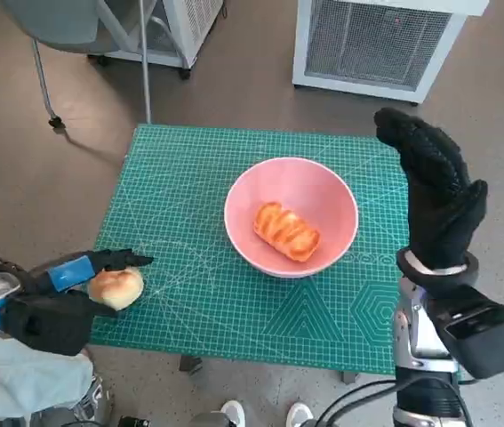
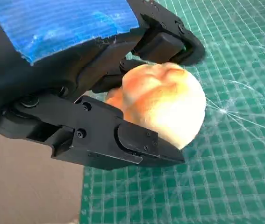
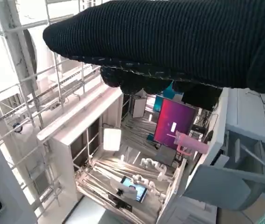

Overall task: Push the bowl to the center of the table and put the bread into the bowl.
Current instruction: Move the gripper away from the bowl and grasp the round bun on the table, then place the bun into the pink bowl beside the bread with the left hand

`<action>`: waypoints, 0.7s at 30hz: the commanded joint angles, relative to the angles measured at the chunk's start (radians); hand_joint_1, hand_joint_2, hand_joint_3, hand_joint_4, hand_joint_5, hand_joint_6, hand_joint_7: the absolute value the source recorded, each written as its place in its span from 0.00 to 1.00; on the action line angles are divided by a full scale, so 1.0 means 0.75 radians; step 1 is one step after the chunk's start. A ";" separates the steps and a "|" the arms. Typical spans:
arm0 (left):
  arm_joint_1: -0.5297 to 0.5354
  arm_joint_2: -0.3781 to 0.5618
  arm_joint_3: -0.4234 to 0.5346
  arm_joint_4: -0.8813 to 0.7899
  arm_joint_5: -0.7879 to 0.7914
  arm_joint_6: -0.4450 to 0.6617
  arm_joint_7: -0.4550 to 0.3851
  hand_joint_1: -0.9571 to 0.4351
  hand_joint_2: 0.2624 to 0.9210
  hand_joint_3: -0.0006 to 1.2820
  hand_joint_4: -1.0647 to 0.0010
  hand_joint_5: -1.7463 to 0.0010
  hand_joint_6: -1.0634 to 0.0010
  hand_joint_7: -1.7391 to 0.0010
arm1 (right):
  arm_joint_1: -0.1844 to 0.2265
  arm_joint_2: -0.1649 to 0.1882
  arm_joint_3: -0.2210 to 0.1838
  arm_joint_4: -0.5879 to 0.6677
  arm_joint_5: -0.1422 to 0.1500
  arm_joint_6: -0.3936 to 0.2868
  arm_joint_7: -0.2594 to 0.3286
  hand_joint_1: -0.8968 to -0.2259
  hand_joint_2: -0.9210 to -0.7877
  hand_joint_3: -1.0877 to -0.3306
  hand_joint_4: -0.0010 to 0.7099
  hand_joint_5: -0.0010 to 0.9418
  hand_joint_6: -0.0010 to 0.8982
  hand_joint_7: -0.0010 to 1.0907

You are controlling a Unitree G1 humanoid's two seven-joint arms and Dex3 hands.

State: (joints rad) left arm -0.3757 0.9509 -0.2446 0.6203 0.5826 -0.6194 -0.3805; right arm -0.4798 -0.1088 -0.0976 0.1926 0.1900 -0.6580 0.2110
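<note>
Clamped around a small round golden bread roll [image 2: 162, 102], my black left hand with blue tape across its back [image 1: 60, 298] sits at the near left corner of the green gridded cutting mat [image 1: 189, 302] covering the counter. My gloved right hand [image 1: 434, 191] is raised beside the counter's right edge, fingers together, holding nothing. The pink round bowl [image 1: 332, 200] stands roughly mid-counter with a glazed striped pastry [image 1: 285, 231] already inside, so I judge the push done and the bread step underway. Next I need to lift the roll, carry it rightward over the rim, and let go.
</note>
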 commanded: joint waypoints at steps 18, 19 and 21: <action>-0.024 0.085 0.214 -0.257 -0.328 -0.126 -0.043 0.69 1.00 0.22 0.62 0.16 0.59 0.21 | 0.019 0.017 -0.006 0.029 -0.016 -0.010 -0.009 0.57 0.00 0.39 0.41 0.01 0.00 0.62; -0.033 0.080 0.234 -0.293 -0.350 -0.118 -0.046 0.69 1.00 0.23 0.63 0.15 0.60 0.21 | 0.017 0.017 -0.006 0.031 -0.017 -0.011 -0.009 0.57 0.00 0.39 0.41 0.01 0.00 0.62; -0.051 0.067 0.263 -0.352 -0.381 -0.100 -0.050 0.69 1.00 0.23 0.64 0.14 0.61 0.21 | 0.015 0.017 -0.007 0.034 -0.018 -0.012 -0.009 0.57 0.00 0.39 0.41 0.01 0.00 0.62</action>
State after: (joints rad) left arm -0.3852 0.9927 -0.0854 0.4255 0.3466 -0.7074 -0.4058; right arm -0.4794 -0.0997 -0.0999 0.2013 0.1874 -0.6657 0.2089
